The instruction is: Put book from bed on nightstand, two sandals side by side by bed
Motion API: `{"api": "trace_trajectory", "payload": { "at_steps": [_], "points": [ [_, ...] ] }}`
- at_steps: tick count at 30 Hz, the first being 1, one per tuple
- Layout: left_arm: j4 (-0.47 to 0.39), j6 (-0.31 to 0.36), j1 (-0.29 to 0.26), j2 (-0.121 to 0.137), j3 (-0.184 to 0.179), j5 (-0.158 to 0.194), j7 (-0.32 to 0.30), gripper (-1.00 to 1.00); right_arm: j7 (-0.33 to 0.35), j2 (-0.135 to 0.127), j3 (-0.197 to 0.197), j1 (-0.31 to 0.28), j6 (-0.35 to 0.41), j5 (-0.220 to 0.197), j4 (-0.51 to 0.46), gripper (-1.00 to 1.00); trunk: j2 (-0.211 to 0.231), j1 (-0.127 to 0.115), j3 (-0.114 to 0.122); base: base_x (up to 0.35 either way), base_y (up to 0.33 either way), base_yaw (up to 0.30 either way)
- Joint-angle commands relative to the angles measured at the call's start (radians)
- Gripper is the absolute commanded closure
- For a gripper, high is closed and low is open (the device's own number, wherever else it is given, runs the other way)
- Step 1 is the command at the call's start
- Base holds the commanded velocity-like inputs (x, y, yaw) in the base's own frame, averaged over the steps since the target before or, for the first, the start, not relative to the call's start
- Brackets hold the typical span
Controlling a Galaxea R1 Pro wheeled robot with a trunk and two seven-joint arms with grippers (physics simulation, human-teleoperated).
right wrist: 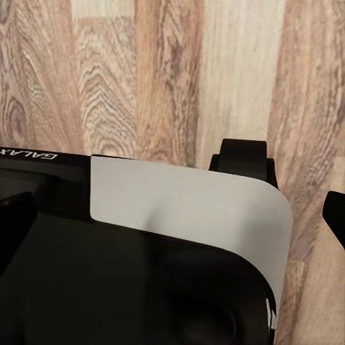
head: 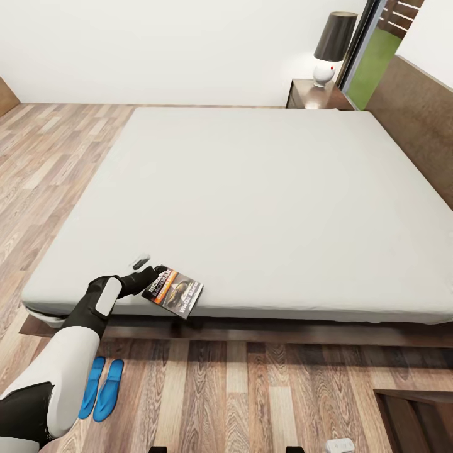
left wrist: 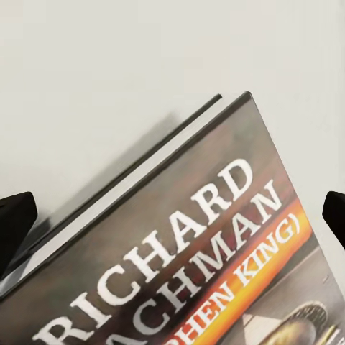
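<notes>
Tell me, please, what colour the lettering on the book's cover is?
White block letters on the book, clearest in the left wrist view.

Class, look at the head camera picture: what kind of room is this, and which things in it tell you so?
Most likely a bedroom: a very large bed with a bare pale mattress, a nightstand beside its headboard carrying a lamp, and a wood-plank floor.

The bed (head: pixel 251 189) carries the book (head: pixel 173 292) at the near edge of its pale mattress, while the plank floor (head: pixel 251 390) holds 2 blue sandals (head: pixel 101 388) side by side just beside the bed's frame.
</notes>
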Motion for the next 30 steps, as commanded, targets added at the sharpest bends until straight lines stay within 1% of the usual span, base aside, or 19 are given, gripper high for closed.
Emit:
{"api": "trace_trajectory", "payload": {
  "at_steps": [1,10,30],
  "points": [
    [0.0,0.006,-0.001,-0.001,0.004,-0.001,-0.004,-1.0,0.001,-0.001,-0.008,-0.001,-0.007,0.009,0.004,-1.0,0.0,0.0,-0.001,0.0,0.0,0.0],
    [0.0,0.007,-0.001,-0.001,0.005,-0.002,-0.004,-1.0,0.001,-0.001,-0.008,-0.001,-0.007,0.009,0.004,-1.0,0.0,0.0,-0.001,0.0,0.0,0.0],
    [0.0,0.008,-0.001,-0.001,0.005,-0.003,-0.004,-1.0,0.001,-0.001,-0.008,-0.001,-0.007,0.009,0.004,-1.0,0.14,-0.077,0.062,0.0,0.0,0.0]
  ]
}}
